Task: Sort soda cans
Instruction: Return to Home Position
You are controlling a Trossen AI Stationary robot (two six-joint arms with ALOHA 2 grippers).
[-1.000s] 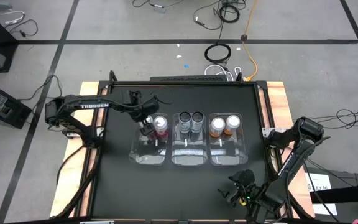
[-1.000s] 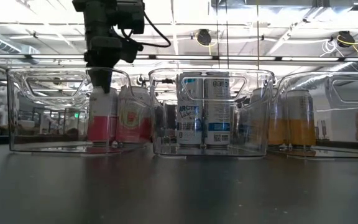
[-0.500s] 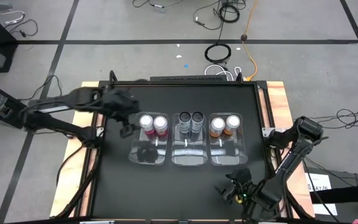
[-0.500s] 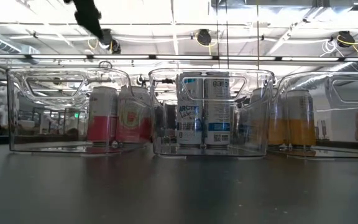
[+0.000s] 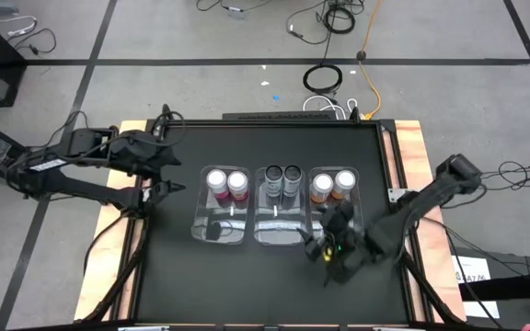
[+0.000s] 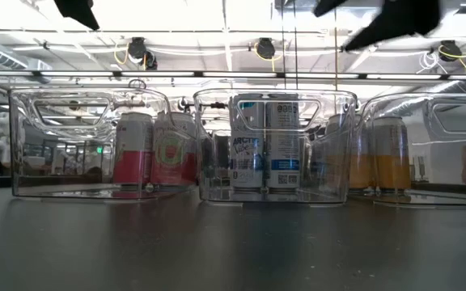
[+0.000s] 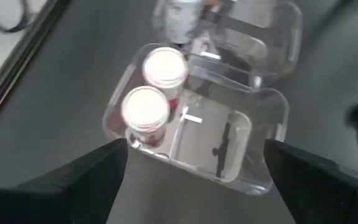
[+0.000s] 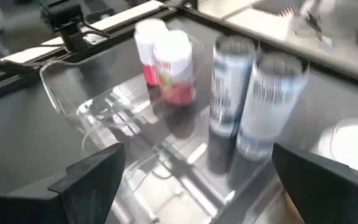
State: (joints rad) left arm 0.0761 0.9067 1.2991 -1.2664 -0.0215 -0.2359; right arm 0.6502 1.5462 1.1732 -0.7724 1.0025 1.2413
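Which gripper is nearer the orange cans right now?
Right. The right gripper is close beside the clear bin holding the orange cans; the left gripper is far off, beyond the pink cans.

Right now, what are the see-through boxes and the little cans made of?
The boxes look like clear, glossy plastic: you can see the cans straight through their walls, and light glints on the edges. The cans are probably thin metal: the pink ones' tops shine silver-white, and the sides look smooth and printed.
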